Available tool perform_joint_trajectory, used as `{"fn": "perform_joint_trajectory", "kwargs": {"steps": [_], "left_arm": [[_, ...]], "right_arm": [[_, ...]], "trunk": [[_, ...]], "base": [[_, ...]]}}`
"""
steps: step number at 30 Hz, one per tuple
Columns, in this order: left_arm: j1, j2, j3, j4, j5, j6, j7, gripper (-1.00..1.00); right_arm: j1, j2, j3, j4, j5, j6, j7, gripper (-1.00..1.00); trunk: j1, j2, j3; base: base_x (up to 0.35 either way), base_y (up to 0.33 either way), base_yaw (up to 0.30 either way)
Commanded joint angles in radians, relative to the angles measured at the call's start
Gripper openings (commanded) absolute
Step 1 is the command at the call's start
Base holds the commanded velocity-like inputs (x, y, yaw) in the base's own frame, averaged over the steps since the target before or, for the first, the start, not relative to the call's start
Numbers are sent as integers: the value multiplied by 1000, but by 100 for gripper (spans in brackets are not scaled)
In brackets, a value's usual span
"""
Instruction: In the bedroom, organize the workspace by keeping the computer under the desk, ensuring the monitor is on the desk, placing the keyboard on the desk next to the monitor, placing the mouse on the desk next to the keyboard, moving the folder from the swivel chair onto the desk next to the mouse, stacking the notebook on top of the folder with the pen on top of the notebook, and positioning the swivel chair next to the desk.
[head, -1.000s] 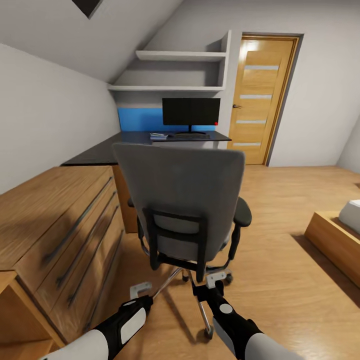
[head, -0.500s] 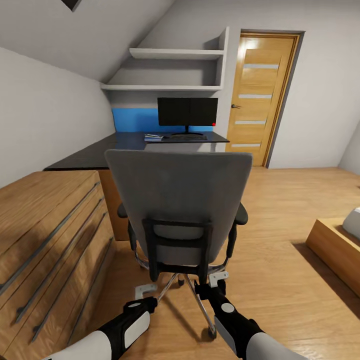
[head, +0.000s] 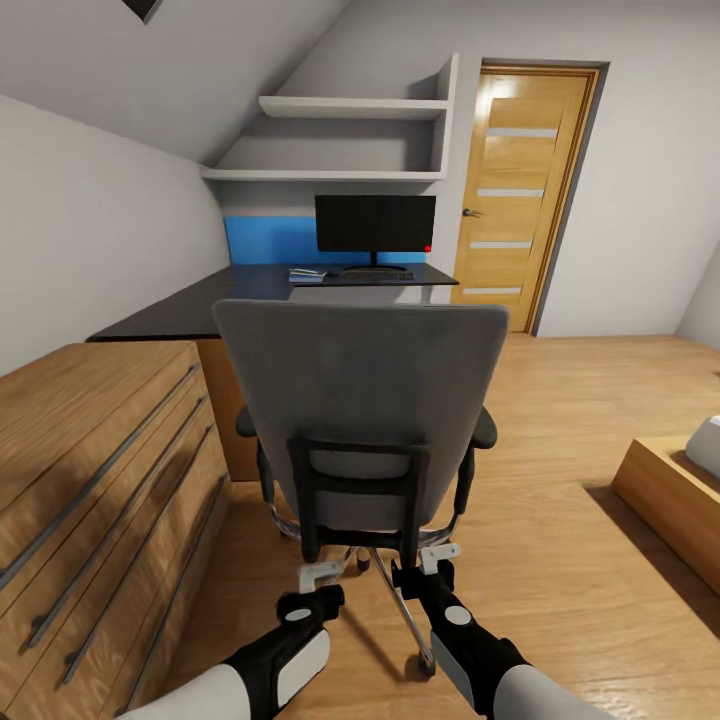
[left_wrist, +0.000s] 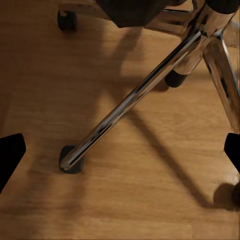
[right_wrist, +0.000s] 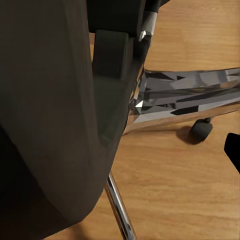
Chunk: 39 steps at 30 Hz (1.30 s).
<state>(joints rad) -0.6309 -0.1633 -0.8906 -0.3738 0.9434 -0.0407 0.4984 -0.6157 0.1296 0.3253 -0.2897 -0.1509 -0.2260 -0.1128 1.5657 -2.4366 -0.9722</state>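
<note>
Both end effectors — left and right — hang spread apart, holding nothing, behind the swivel chair; beyond it the monitor stands on the desk.

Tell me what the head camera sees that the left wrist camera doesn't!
Head view: the monitor on the desk, a wooden door, a dresser, both arms, and the swivel chair with its tall grey back. Left wrist view: a close look at several castors on the floor. Both: the chair's chrome base legs and the wood floor.
</note>
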Motion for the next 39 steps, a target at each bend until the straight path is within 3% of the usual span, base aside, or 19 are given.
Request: {"fn": "perform_joint_trajectory", "kwargs": {"steps": [1, 5, 14, 21, 32, 37, 39], "left_arm": [[-1, -1, -9, -2, 1, -9, 7, 100], [-1, -2, -10, -4, -20, -30, 10, 100], [-1, 3, -6, -15, -30, -94, 12, 100], [-1, 13, -5, -14, -31, -191, 10, 100], [-1, 12, -14, -13, -28, -204, 5, 100], [-1, 10, -92, -12, -26, -205, 6, 100], [-1, 10, -108, -11, -26, -205, 7, 100]], "right_arm": [[-1, -1, 8, 1, -10, -4, -5, 100], [-1, -1, 8, 0, -10, -4, -6, 100], [-1, -10, 7, 0, -10, -6, -7, 100], [-1, -15, 8, 3, -9, -52, -7, 100], [-1, -16, 8, 4, -10, -65, -8, 100], [-1, -31, 8, 3, -10, -66, -8, 100], [-1, -34, 8, 3, -10, -66, -8, 100]], "trunk": [[0, 0, -1], [0, 0, -1], [0, 0, -1], [0, 0, -1], [0, 0, -1], [0, 0, -1], [0, 0, -1]], "base": [[0, 0, 0], [0, 0, 0], [0, 0, 0], [0, 0, 0], [0, 0, 0], [161, 0, 0], [246, 0, 0]]}}
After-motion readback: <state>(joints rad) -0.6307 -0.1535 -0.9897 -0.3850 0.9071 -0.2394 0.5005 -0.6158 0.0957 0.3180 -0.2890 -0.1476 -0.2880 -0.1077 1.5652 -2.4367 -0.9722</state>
